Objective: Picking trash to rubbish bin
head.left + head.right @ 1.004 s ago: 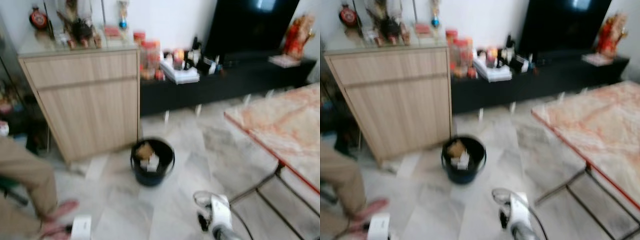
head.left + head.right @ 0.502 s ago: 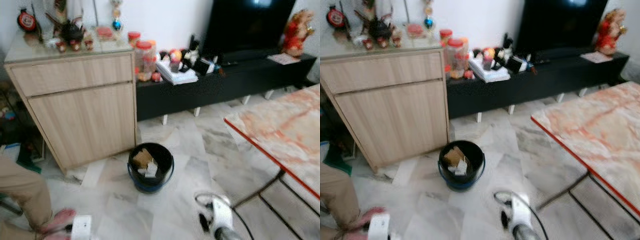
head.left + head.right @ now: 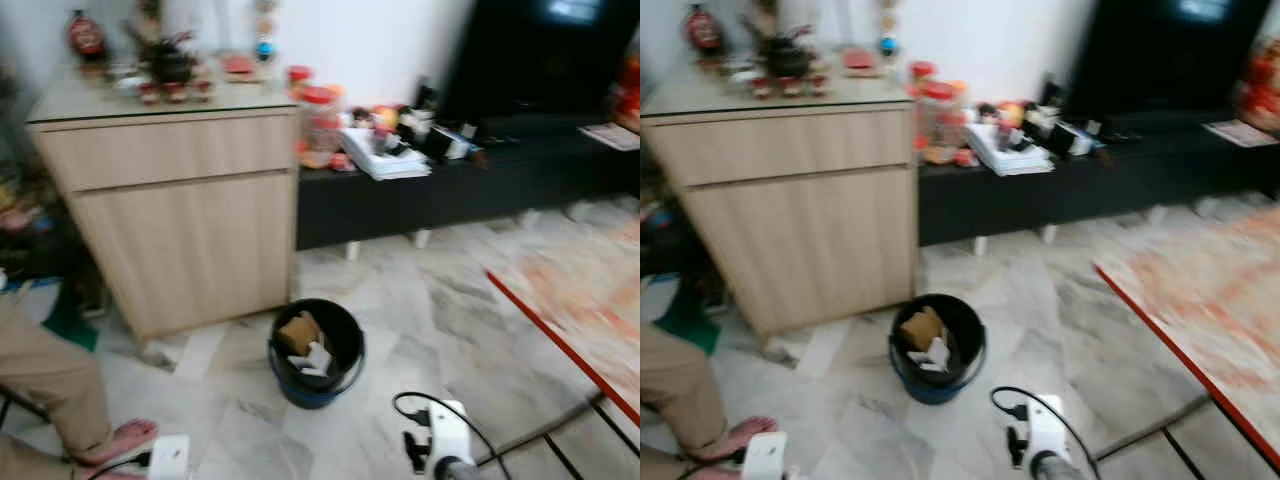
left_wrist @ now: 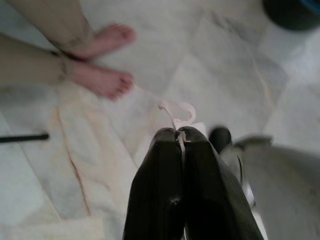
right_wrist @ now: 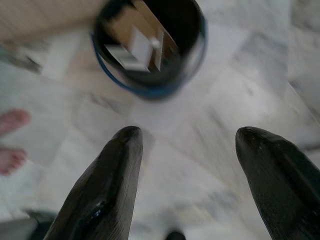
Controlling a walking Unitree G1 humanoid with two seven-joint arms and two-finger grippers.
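Left claw pinched together on a thin pale strip; right claw spread apart over floor near the bin.

A wooden cabinet stands beside a black TV bench; a person's bare feet rest on the marble floor

Bin mouth seemingly unobstructed; cabinet close behind.
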